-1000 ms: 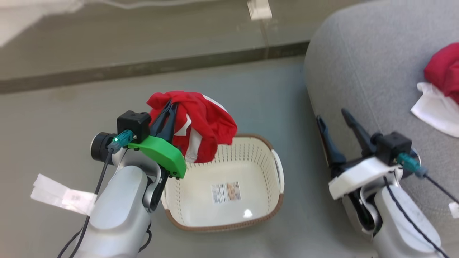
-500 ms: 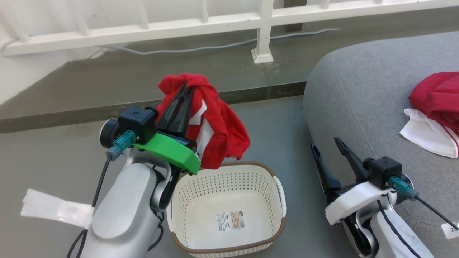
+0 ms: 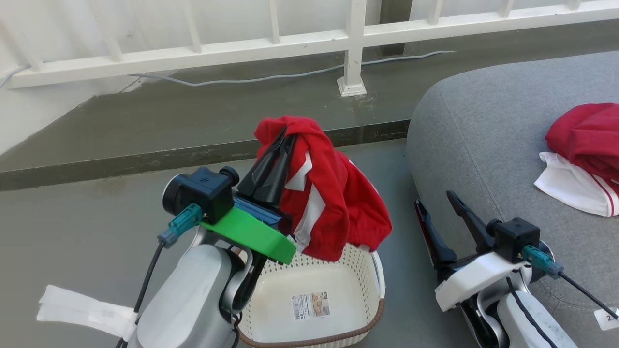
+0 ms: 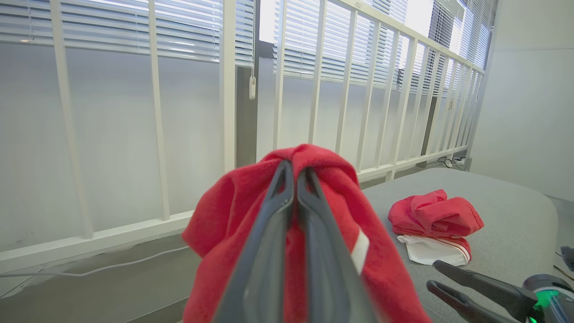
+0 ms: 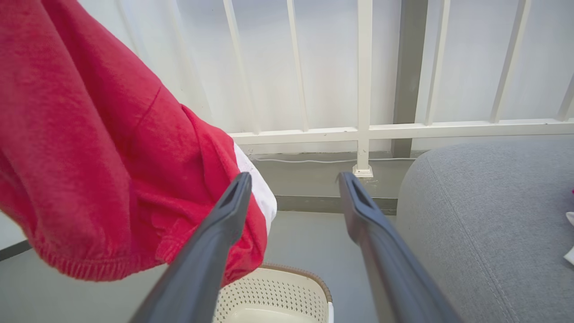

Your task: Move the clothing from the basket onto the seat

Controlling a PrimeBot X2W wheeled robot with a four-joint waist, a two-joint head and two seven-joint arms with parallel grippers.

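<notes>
A red garment with white bands hangs from my left gripper, which is shut on its top fold above the cream basket. In the left wrist view the same clothing drapes around the closed fingers of that gripper. The basket holds just a label inside. Another red and white garment lies on the grey seat at the right. My right gripper stands open beside the seat's edge, nothing between its fingers.
A white railing with a post foot runs along the back behind a raised concrete step. A grey cable trails along the wall. White tape is stuck to my left arm's cable at the lower left. Bare floor separates basket and seat.
The head view tilted up, bringing the railing into sight. My left gripper has carried the hanging garment up and to the right, toward the seat. The right gripper stays open.
</notes>
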